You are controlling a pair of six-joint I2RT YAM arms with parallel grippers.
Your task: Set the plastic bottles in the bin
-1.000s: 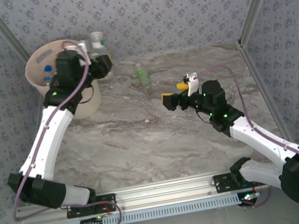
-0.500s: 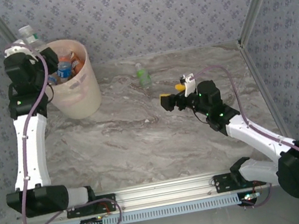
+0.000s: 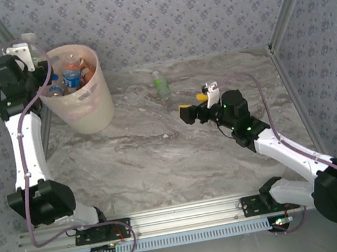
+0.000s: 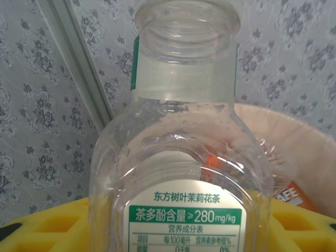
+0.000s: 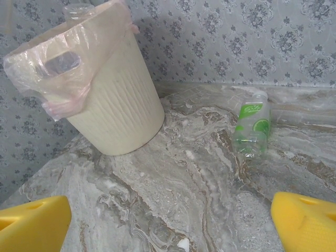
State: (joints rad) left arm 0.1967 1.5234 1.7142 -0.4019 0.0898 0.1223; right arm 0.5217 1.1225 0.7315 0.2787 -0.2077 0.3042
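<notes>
Bottle [image 4: 181, 157] carried from beside bin [image 3: 88, 107] to its rim, grasped by left hand [image 3: 21, 52]; right hand [image 5: 168, 220] open; drop judged next.

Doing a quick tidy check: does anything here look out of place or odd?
A green-labelled bottle lies on its side on the table, apart from the bin. The clear bottle in the left gripper seems to have no cap.

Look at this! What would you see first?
The big pale bin at the far left, with bottles piled inside. Right by its rim the left claw holds a clear bottle up high. One green bottle lies alone on the table, beyond the open right claw.
</notes>
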